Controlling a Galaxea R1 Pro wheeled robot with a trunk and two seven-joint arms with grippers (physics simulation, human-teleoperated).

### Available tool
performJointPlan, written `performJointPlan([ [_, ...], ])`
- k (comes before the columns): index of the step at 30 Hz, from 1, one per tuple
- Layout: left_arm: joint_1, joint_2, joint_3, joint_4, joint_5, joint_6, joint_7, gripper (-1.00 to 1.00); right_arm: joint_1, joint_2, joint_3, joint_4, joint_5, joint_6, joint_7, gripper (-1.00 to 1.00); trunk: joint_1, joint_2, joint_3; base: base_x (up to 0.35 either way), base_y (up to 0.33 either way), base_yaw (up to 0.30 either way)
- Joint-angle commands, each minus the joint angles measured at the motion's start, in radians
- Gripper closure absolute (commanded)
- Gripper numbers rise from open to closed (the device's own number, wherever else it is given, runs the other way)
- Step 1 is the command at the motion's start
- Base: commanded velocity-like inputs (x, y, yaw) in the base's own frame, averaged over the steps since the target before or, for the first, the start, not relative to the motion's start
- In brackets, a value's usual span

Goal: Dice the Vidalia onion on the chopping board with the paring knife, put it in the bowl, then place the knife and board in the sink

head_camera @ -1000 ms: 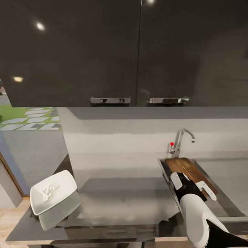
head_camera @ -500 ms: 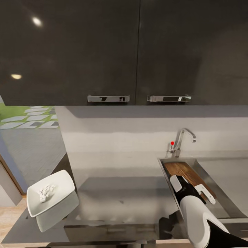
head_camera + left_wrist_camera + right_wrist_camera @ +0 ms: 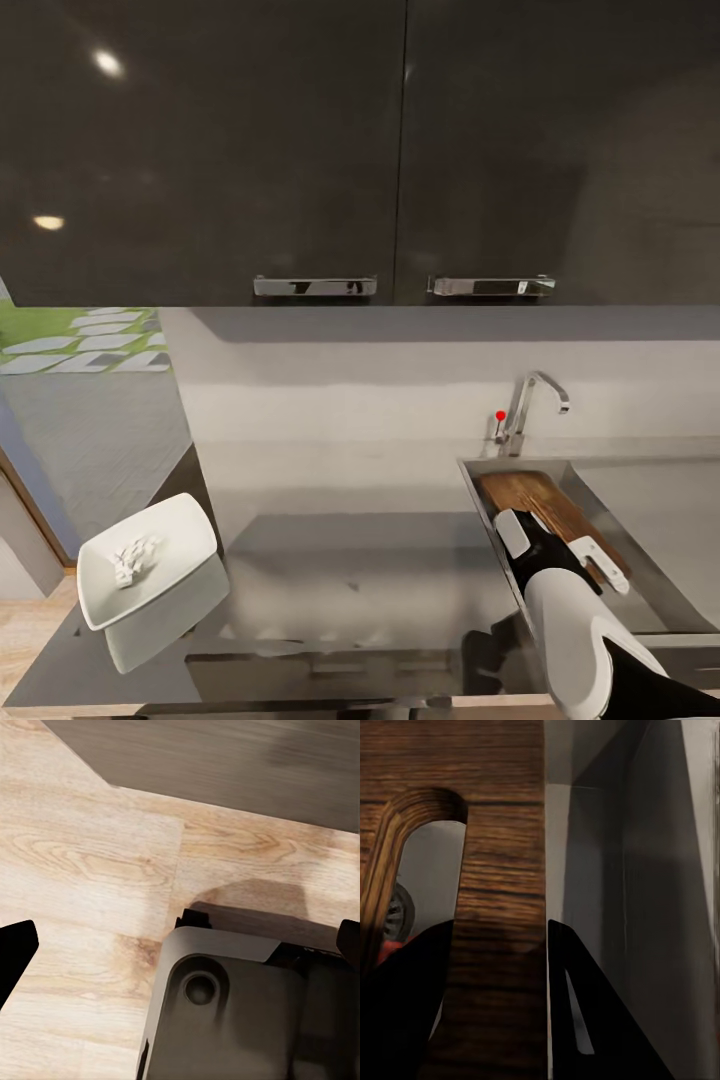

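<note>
Even soft light; ceiling-lamp glare on cabinet doors (image 3: 300, 150); countertop (image 3: 350, 570) reflective, slightly blurred.

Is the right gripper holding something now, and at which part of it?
Yes. The right gripper holds the chopping board by its near edge, beside the handle cut-out, over the sink.
</note>
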Motion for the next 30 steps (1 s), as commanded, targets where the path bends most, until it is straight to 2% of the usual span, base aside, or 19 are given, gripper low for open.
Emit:
performJointPlan([
  [1, -0.002, -0.001, -0.008, 0.004, 0.006, -0.006, -0.002, -1.0, -0.001, -0.005, -0.001, -0.001, -0.007, -0.008, -0.001, 1.0, 0.001, -0.002, -0.002, 0.0, 0.0, 0.0],
  [15, -0.002, -0.001, -0.008, 0.004, 0.006, -0.005, -0.002, -1.0, -0.001, -0.013, -0.001, 0.002, -0.007, -0.006, 0.0, 1.0, 0.001, -0.002, -0.003, 0.0, 0.0, 0.0],
  [30, -0.002, -0.001, -0.008, 0.004, 0.007, -0.004, -0.002, -1.0, -0.001, -0.013, -0.001, 0.007, -0.007, -0.007, 0.006, 1.0, 0.001, -0.002, -0.026, 0.0, 0.0, 0.0],
])
